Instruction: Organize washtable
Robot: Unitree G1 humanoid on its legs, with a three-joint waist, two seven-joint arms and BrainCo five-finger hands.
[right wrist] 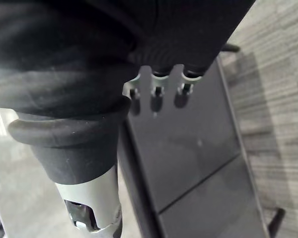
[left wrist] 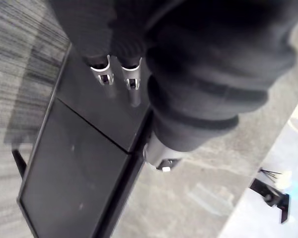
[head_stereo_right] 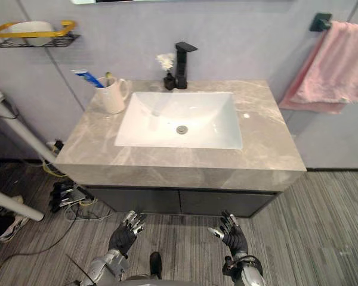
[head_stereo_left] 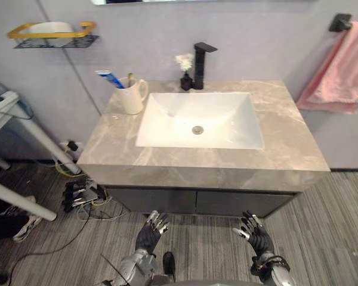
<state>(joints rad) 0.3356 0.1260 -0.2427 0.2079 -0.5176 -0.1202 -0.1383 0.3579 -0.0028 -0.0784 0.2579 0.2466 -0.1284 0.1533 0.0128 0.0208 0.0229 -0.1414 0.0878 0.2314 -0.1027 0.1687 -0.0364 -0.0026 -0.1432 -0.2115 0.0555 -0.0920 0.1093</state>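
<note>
Before you stands the grey marbled counter [head_stereo_left: 286, 137], with a white rectangular basin [head_stereo_left: 221, 116] sunk into its middle and a dark cabinet [head_stereo_left: 227, 202] under its near edge. On the wall to the far right hangs a pink towel [head_stereo_left: 346, 71], clear of the counter. On the far left wall you have a wire shelf [head_stereo_left: 53, 42] with a yellow rim, and a white bowl [head_stereo_left: 51, 28] sits in it.

On the counter's far left corner, just beside the basin, a cream mug [head_stereo_left: 131, 98] stands upright with its handle turned to the right. A blue toothpaste tube [head_stereo_left: 110, 78] and a toothbrush [head_stereo_left: 130, 79] lean out of it. A black faucet [head_stereo_left: 200, 62] rises behind the basin's far edge, its spout reaching toward the right. A small dark bottle [head_stereo_left: 185, 80] with a white flower stands touching, or very nearly touching, the faucet's left side.

Your left hand [head_stereo_left: 148, 237] and right hand [head_stereo_left: 259, 241] hang low over the striped floor [head_stereo_left: 334, 226], near the cabinet front and well apart from each other. The fingers of both are loosely spread and hold nothing.
</note>
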